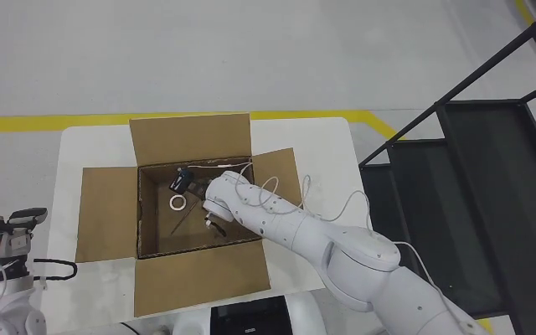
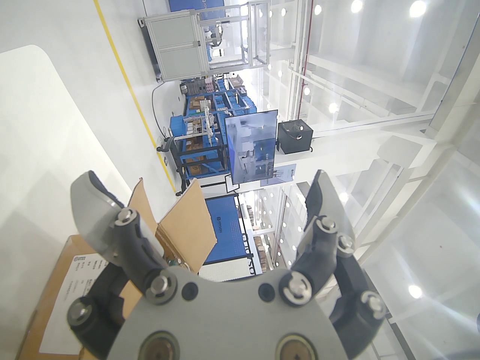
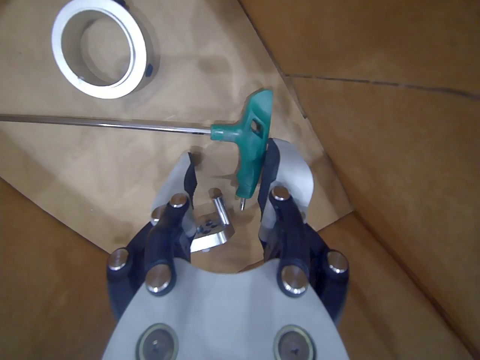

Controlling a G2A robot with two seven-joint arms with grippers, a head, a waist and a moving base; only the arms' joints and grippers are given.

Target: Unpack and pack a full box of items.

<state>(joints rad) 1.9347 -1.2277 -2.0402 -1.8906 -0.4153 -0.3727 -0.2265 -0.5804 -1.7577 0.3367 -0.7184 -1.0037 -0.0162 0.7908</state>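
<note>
An open cardboard box (image 1: 193, 134) stands on the white table (image 1: 318, 142). My right gripper (image 3: 231, 153) is down inside it (image 1: 209, 216), open, just above the floor of the box. The green handle of a T-shaped hex key (image 3: 255, 140) lies between the fingers, close to one pad, and its long steel shaft runs away across the floor. A small metal block with a pin (image 3: 213, 222) lies under the palm. A silver metal ring (image 3: 138, 48) rests farther off (image 1: 177, 203). My left gripper (image 2: 203, 177) is open and holds nothing, off the table's left edge.
A dark part of my right gripper sits at the box's far inner wall. All the box's flaps are folded outward. The left arm (image 1: 21, 230) stays off the table's left edge. Black metal stairs (image 1: 469, 167) rise to the right of the table.
</note>
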